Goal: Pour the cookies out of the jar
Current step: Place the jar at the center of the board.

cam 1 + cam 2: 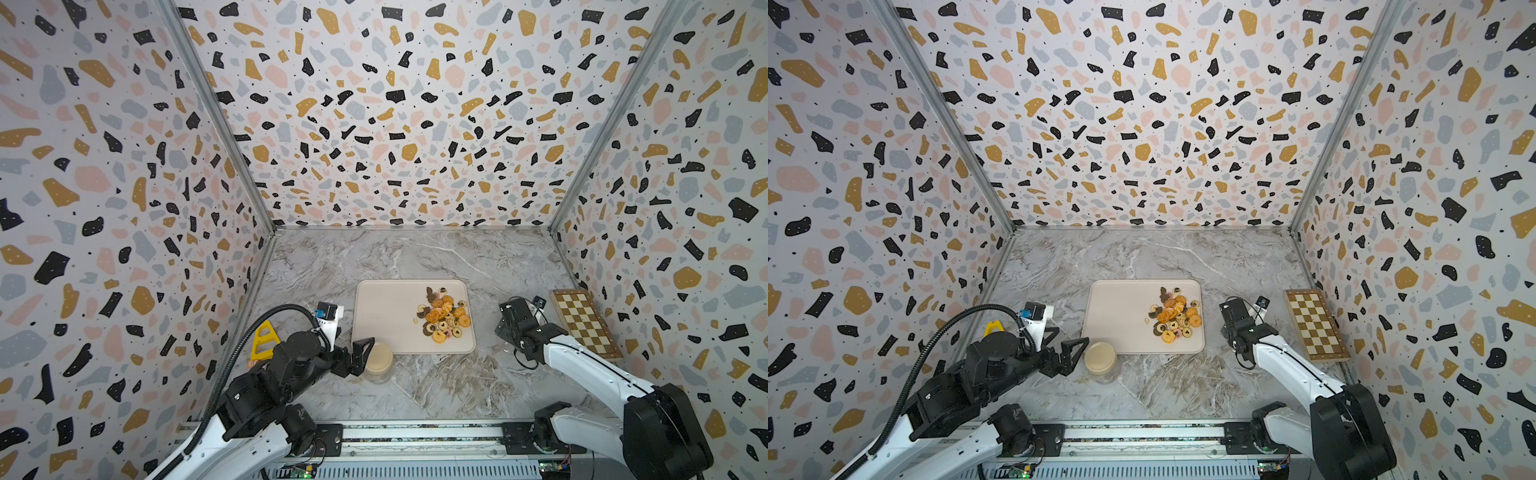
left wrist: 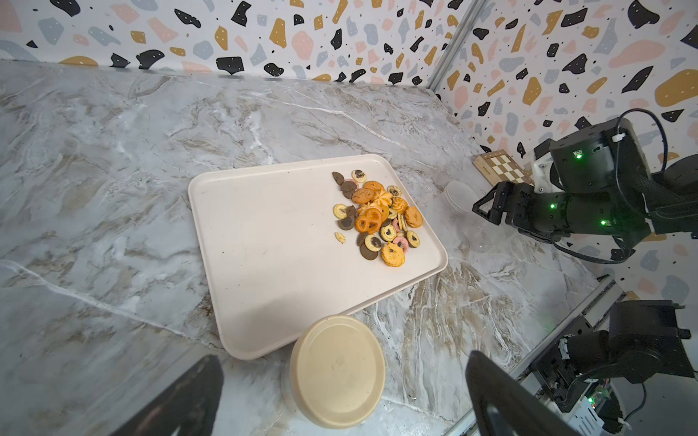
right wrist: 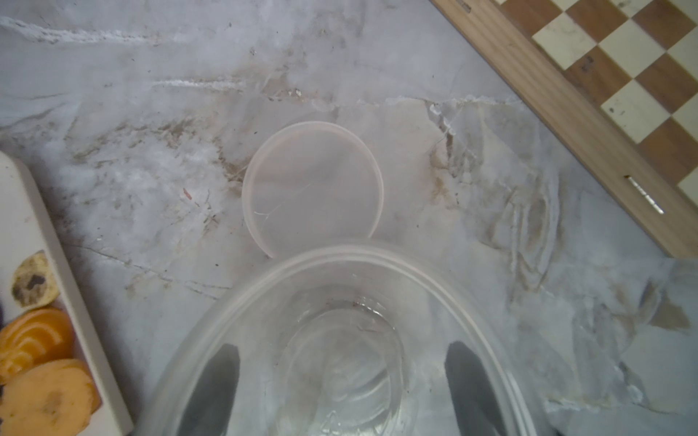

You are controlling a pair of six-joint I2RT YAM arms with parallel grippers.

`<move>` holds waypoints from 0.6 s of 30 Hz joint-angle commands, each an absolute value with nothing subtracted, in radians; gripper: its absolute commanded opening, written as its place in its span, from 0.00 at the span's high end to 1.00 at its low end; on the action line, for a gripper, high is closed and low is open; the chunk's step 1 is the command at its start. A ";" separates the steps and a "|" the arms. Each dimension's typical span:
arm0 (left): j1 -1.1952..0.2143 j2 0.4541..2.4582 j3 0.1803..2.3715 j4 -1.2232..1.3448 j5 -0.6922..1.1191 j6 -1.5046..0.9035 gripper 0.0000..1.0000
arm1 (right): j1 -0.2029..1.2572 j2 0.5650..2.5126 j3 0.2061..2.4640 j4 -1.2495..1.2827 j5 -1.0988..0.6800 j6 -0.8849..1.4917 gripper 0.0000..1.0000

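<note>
I see the cookies (image 1: 444, 316) lying in one loose heap on the right half of the cream rectangular plastic tray (image 1: 386, 316). They are small round biscuits: golden-orange ones at the near edge and middle of the heap, cream rings with dark centres and a few pink ones among them, dark brown ones at the far end.

Nearest me, my left end effector (image 1: 365, 357) stands wide open and holds nothing. It is just beside a clear jar with a beige round lid (image 1: 379, 358), upright on the grey marble counter (image 1: 436, 386) by the tray's near left corner; I cannot tell what is in it.

Right of the tray, my right end effector (image 3: 343, 381) is closed on the clear plastic jar (image 3: 340, 302), which is empty. Its fingers (image 3: 223, 377) show through the walls. Beyond the jar's mouth a translucent round lid (image 3: 313, 188) lies flat on the counter. A wooden chessboard (image 1: 584, 322) lies farther right.
</note>
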State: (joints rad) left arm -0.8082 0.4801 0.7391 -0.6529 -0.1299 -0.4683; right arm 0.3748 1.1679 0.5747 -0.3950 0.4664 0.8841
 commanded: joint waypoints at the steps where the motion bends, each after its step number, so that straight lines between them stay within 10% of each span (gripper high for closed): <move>1: -0.810 0.470 0.728 -0.642 -0.127 -0.470 0.01 | 0.373 1.191 0.587 -0.393 0.469 0.867 0.12; 18: -0.810 0.518 0.750 -0.705 -0.245 -0.546 0.01 | 0.426 1.119 0.623 -0.514 0.456 0.871 0.01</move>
